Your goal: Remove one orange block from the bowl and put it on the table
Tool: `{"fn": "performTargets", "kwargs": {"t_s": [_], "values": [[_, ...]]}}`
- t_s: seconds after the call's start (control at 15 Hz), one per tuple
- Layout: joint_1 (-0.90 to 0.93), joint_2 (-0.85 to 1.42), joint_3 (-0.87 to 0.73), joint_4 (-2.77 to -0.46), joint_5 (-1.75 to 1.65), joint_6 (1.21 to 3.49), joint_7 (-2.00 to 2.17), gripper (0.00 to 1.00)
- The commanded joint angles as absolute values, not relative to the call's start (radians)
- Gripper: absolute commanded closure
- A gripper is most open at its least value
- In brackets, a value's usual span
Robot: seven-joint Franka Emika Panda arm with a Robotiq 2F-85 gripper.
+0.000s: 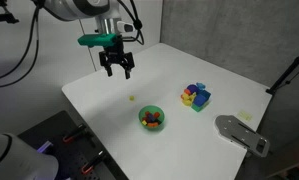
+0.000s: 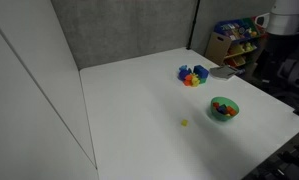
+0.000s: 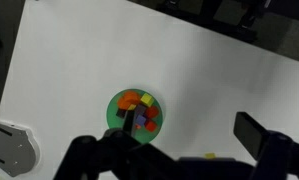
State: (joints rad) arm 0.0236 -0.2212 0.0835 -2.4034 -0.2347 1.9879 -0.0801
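Observation:
The green bowl (image 1: 151, 119) stands on the white table (image 1: 189, 60) near its front edge and holds several small blocks. It also shows in an exterior view (image 2: 224, 108) and in the wrist view (image 3: 136, 113). An orange block (image 3: 131, 100) lies at the bowl's near side among red, yellow and purple ones. My gripper (image 1: 116, 66) hangs high above the table, near the bowl. In the wrist view the gripper (image 3: 184, 130) is open and empty, with the bowl beside one finger.
A blue cluster of multicoloured blocks (image 1: 196, 96) sits beyond the bowl. A grey metal plate (image 1: 239, 133) lies at the table's corner. A tiny yellow block (image 1: 133, 98) lies loose on the table and also shows in the wrist view (image 3: 209, 156).

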Motion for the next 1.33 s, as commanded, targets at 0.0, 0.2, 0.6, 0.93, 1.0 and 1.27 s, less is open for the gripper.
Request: {"fn": "performTargets", "kwargs": {"t_s": [0.0,0.2,0.6,0.93,1.0,1.27], "values": [[0.034,-0.221,0.073,-2.401,-0.237,1.986,-0.078,0.0],[0.034,-0.221,0.073,-2.4,-0.237,1.986,-0.078,0.0],[0.023,-0.17,0.048,-2.427,-0.213,2.13,-0.079,0.0],[-0.013,-0.082,-0.019,-2.46,-0.174,2.288,-0.102,0.0],[-0.025,-0.06,-0.031,-2.47,-0.176,2.336,-0.093,0.0],[-0.063,0.054,-0.072,-2.479,-0.135,2.505,-0.104,0.0]]}}
